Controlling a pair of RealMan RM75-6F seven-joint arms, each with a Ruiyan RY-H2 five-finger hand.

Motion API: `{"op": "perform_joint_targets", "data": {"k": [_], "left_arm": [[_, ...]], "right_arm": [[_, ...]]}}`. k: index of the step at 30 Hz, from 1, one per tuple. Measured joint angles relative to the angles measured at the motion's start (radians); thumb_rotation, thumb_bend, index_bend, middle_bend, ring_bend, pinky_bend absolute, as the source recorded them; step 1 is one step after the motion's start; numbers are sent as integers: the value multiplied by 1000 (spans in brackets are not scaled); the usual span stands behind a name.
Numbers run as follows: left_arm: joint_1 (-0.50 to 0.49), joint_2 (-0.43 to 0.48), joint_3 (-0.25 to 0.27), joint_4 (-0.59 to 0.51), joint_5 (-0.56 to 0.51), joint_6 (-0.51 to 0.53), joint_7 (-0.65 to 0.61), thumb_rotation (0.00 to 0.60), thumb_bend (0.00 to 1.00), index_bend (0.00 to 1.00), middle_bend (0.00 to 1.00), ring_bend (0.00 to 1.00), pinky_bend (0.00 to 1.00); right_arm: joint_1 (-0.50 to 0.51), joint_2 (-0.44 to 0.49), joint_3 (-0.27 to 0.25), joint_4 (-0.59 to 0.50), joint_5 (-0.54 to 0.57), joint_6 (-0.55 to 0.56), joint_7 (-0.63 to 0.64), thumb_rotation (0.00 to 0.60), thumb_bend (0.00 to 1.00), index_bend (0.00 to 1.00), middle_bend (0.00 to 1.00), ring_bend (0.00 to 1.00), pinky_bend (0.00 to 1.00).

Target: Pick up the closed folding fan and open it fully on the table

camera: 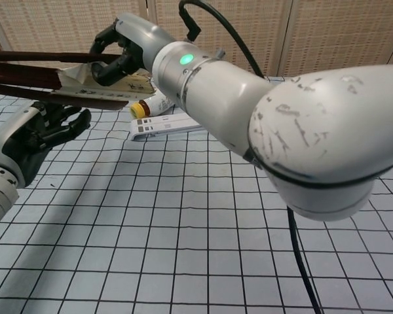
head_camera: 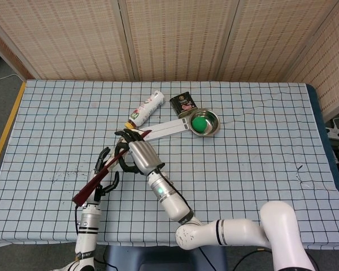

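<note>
The folding fan (head_camera: 104,172) is a dark red bundle of ribs slanting from lower left to upper right above the table. In the chest view the fan (camera: 46,75) is parted a little, with cream paper showing between its dark outer ribs. My right hand (head_camera: 137,155) grips its upper end, and in the chest view the right hand (camera: 124,49) curls over the top rib. Just under the fan's middle lies my left hand (head_camera: 103,174), also seen as the left hand (camera: 42,127) with fingers spread, not closed on the ribs.
A white bottle (head_camera: 146,108) with a yellow cap lies behind the hands, beside a dark tin (head_camera: 184,104) and a metal bowl (head_camera: 204,122) with something green inside. A white flat strip (head_camera: 166,129) lies between them. Checked cloth covers the table (head_camera: 260,169).
</note>
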Motion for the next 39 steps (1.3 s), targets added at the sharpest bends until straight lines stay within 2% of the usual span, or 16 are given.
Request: {"op": "perform_joint_targets", "data": {"k": [9,18,22,28,31,39], "left_arm": [[4,-18,-16,36,-19,-5,-3,515,460,73,0,0,142],[-14,-42,-61,25,-38,-6,19,576,461,255,0,0,142],[-18,-45,-74,11,-48,-5,36,600,471,413,0,0,142],[-17,-52,-78,15,-50,3,40,600,598,589,3,0,144],[-17,-54,-81,21,-49,7,41,600,630,620,27,0,145],[-16,-50,-93,49,-50,11,29,600,612,622,55,0,147]], "right_arm": [[-12,-23,-7,7,-10,-8,6,600,707,694,109,0,71],[-15,-45,-4,31,-20,-13,5,600,707,693,108,0,71],[-18,-51,-2,36,-26,-17,8,600,707,689,108,0,71],[-26,-47,8,32,-33,-20,13,600,707,685,108,0,71],[-32,-40,10,24,-33,-21,12,600,707,682,108,0,71],[-59,11,3,-32,-39,-26,3,600,708,682,108,0,71]]}}
